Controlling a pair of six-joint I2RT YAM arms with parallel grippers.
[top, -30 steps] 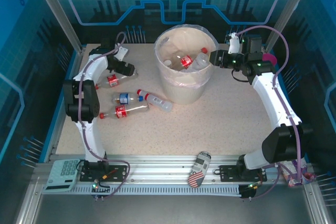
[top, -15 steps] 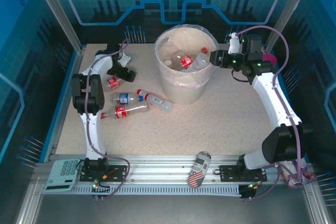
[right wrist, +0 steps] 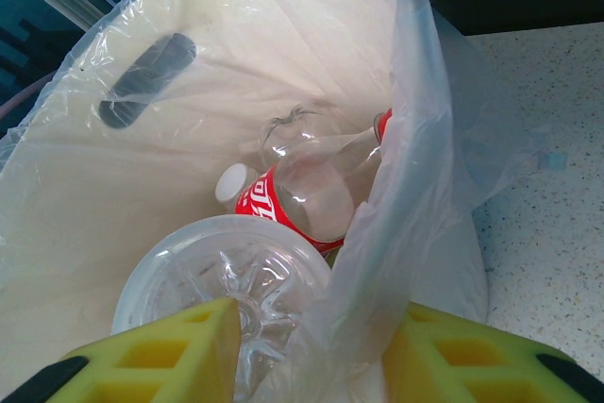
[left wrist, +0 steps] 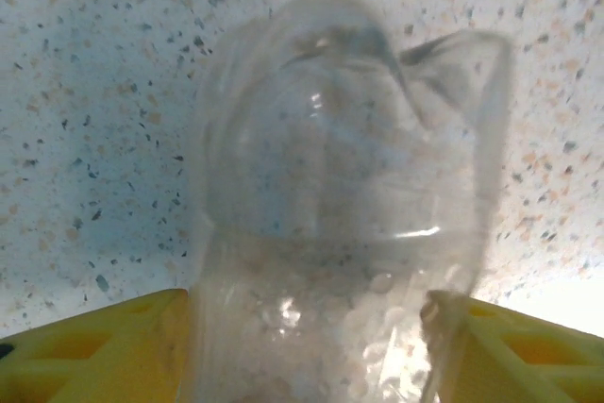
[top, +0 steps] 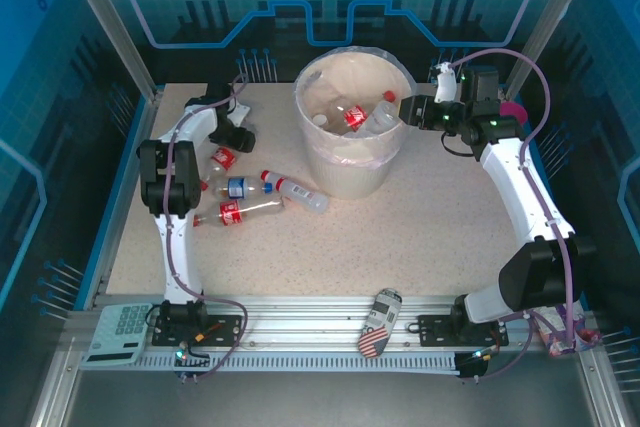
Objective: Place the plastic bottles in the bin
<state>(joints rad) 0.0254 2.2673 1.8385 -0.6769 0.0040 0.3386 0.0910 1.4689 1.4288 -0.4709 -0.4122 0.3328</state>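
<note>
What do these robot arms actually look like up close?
Both the left arm and right arm have smooth white tubular links joined by chunky black joints, with a lilac cable looping along each. The left end effector and right end effector have bright yellow fingers.

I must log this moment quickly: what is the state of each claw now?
Left claw: closed on a clear bottle.
Right claw: open and empty, astride the rim of the bin.

Bottle [top: 222,157] in left jaws, slightly rightward.
</note>
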